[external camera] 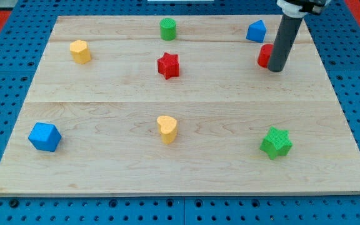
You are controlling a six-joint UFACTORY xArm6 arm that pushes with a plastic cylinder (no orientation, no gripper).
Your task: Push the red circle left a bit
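On the wooden tabletop (186, 100), my tip (276, 69) touches the red circle (264, 56) at the view's upper right, hiding its right side; its facing and long axis cannot be told. The rod carries no jaws.

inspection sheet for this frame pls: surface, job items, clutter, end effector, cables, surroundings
Surface: wooden board, flat, planks visible.
Job's things: red circle near the view's top right, partly hidden by the rod.
Clutter: red star, green cylinder, green star, yellow hexagon, yellow heart, two blue blocks.
End effector: my tip touching or just right of the red circle.
Cables: nothing seen.
Surroundings: blue perforated base.
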